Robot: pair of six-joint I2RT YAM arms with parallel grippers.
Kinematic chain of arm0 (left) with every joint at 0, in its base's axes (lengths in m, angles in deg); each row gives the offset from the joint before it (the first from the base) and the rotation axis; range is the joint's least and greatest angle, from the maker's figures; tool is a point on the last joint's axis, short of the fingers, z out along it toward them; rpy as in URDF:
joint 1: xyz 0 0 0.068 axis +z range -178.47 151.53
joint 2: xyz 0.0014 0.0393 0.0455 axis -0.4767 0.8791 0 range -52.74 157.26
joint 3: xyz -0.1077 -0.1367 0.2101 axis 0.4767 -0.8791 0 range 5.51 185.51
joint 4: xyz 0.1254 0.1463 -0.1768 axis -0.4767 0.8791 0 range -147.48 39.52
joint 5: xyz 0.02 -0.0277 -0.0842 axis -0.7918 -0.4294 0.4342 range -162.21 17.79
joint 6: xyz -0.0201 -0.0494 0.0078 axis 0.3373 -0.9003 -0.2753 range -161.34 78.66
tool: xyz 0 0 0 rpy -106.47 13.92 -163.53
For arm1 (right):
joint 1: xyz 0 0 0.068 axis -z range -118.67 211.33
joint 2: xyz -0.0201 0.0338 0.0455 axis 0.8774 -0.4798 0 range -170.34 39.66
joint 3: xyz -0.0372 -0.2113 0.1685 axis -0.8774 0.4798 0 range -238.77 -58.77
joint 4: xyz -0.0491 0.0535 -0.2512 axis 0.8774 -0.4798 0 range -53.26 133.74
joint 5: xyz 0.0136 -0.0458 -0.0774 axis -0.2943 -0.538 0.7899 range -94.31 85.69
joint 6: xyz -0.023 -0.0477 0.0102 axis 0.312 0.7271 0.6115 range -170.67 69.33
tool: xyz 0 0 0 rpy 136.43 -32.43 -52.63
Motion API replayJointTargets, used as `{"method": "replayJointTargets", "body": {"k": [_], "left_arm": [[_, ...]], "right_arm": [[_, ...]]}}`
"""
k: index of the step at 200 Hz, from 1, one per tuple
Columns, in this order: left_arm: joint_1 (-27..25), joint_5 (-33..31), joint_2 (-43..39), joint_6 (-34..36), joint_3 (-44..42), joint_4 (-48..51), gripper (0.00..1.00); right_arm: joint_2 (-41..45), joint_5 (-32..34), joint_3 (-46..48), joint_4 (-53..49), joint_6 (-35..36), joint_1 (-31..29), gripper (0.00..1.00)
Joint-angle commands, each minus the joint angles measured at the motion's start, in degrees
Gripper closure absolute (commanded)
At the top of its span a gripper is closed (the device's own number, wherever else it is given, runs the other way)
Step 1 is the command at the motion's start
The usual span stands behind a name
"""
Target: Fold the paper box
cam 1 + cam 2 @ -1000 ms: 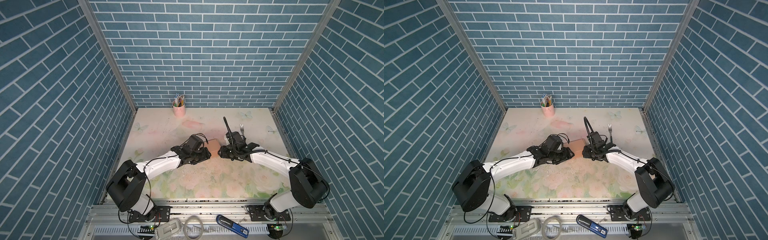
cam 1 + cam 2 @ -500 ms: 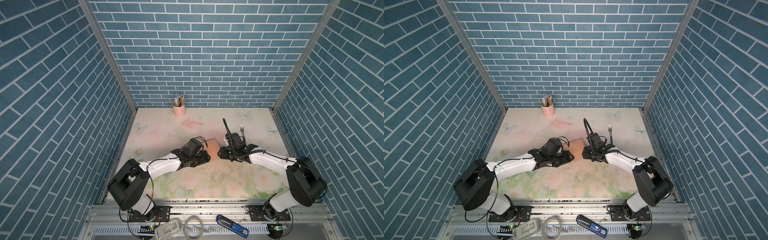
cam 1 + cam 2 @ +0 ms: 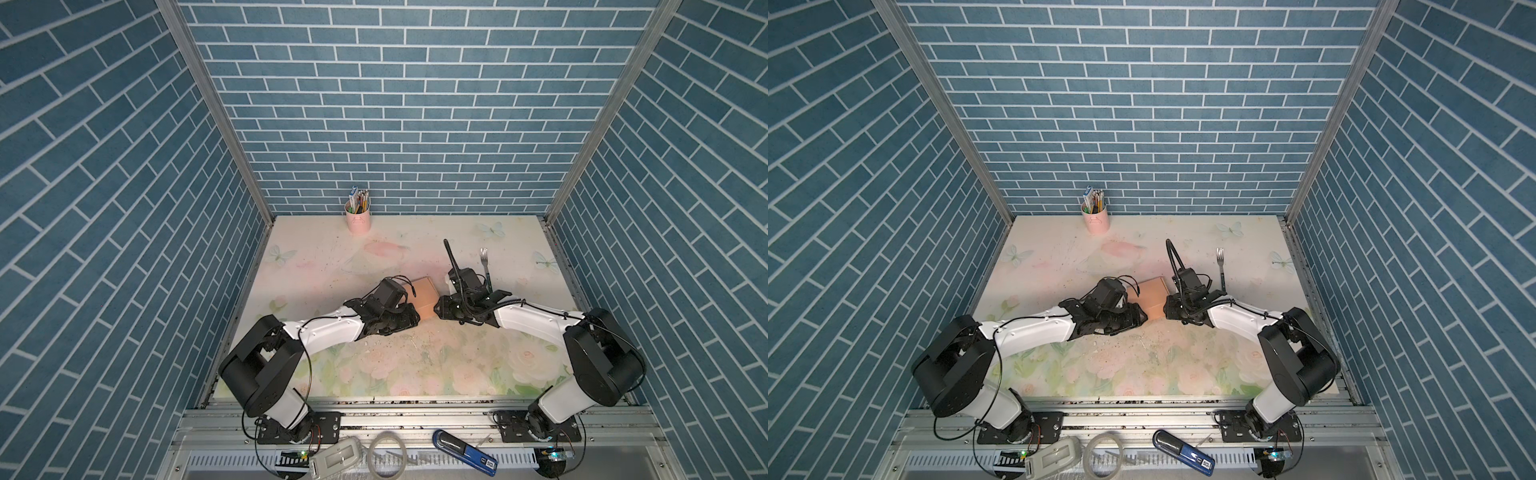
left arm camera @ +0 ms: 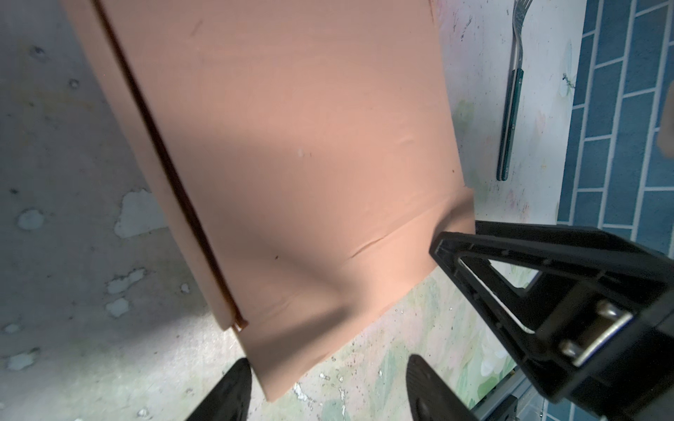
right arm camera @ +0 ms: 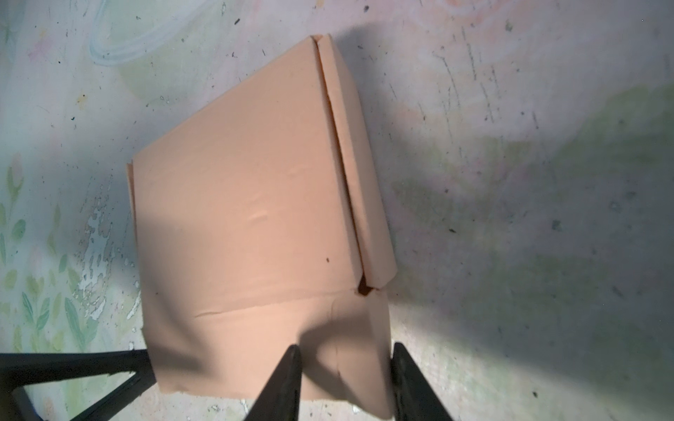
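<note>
The paper box (image 3: 426,296) (image 3: 1152,296), peach-orange cardboard folded into a flat shape, lies mid-table between both arms. My left gripper (image 3: 412,322) (image 3: 1143,322) is at its near left corner. In the left wrist view the left gripper (image 4: 330,384) is open, and the box's (image 4: 291,145) front flap corner reaches in beside one fingertip (image 4: 237,386). My right gripper (image 3: 438,309) (image 3: 1168,309) is at the near right corner. In the right wrist view the right gripper (image 5: 346,379) is part open around that corner of the box (image 5: 248,204), whose front flap is creased and dented.
A fork (image 3: 485,266) (image 3: 1221,268) (image 4: 510,109) lies just behind the right arm. A pink pen cup (image 3: 358,216) (image 3: 1096,218) stands at the back wall. Blue brick walls close in three sides. Tools, including a blue one (image 3: 465,451), lie on the front rail.
The right jaws have narrowed a little on the box corner. The left arm has shifted slightly. The box has stayed in place.
</note>
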Motion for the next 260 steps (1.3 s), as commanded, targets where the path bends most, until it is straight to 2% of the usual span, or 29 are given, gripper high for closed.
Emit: {"method": "replayJointTargets", "body": {"k": [1, 76, 102, 139, 184, 210, 227, 260], "left_arm": [[0.5, 0.0, 0.9, 1.3, -1.3, -0.8, 0.31], [2.0, 0.5, 0.9, 2.1, -1.7, -0.4, 0.31], [2.5, 0.9, 0.9, 2.8, -1.6, 0.1, 0.31], [3.6, 1.8, -0.7, 4.2, -1.0, 1.8, 0.31], [4.4, 0.9, -5.2, 7.5, -1.1, 6.1, 0.29], [5.4, -0.8, -8.9, 9.8, -1.3, 8.6, 0.29], [5.8, -4.2, -10.0, 12.9, 0.6, 12.3, 0.29], [6.0, -10.1, -6.8, 19.9, 8.5, 18.4, 0.28]], "right_arm": [[-1.1, 0.0, 1.0, 1.9, 1.5, -0.3, 0.60], [-3.1, -1.2, 2.8, 6.7, 1.5, 0.3, 0.59], [-3.3, -1.6, 2.9, 7.2, 2.1, 0.7, 0.55], [-0.9, -1.4, 3.4, 6.9, 2.9, 1.3, 0.49], [3.1, -0.2, 4.2, 5.5, 3.6, 1.6, 0.48], [5.1, 0.7, 4.8, 4.8, 3.6, 1.5, 0.48], [5.9, 1.1, 5.3, 4.5, 3.3, 1.5, 0.50], [5.6, 2.3, 5.1, 2.3, 3.0, 1.6, 0.56]]}}
